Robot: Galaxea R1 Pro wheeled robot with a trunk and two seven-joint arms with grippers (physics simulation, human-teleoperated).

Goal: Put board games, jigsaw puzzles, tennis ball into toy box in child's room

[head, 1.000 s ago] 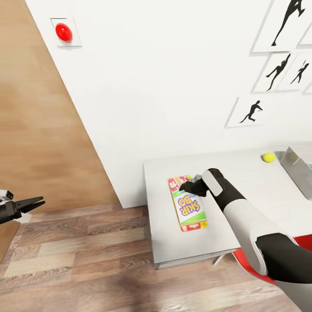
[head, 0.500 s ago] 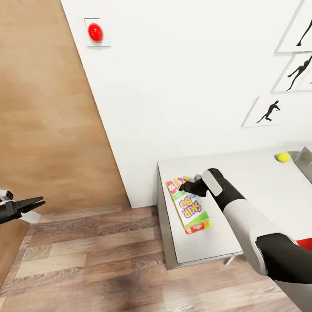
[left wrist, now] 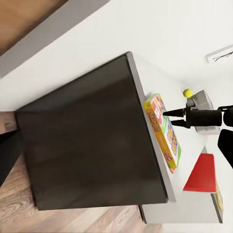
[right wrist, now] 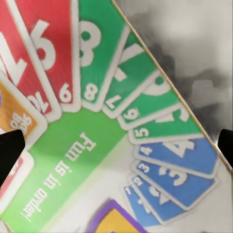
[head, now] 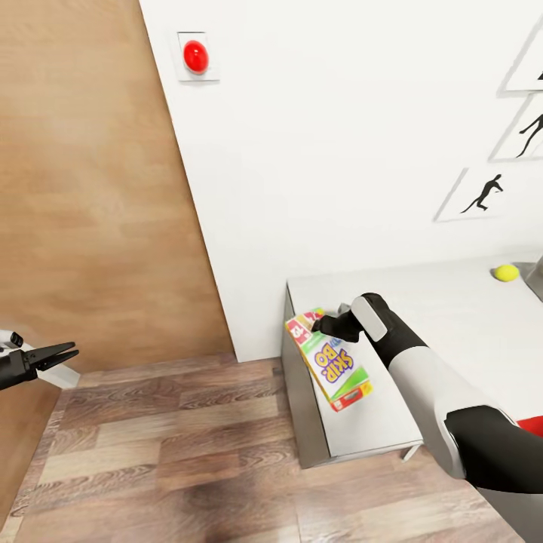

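Skip-Bo box (head: 328,362) lies flat on the pale table (head: 460,317), near its end at about 9 o'clock from my right arm. I see its red, green and blue cards close up in my right wrist view (right wrist: 121,126), with the two dark tips of the fingers at either edge, set wide apart. My right fingers (head: 320,326) are on the top end of the box. In the left wrist view the same fingers (left wrist: 175,118) point at the box (left wrist: 165,131) from the side. The tennis ball (head: 506,272) sits on the table at about 2 o'clock from the box, well apart from it. My left fingers (head: 66,352) are out over the wood floor (head: 173,452), open and holding nothing
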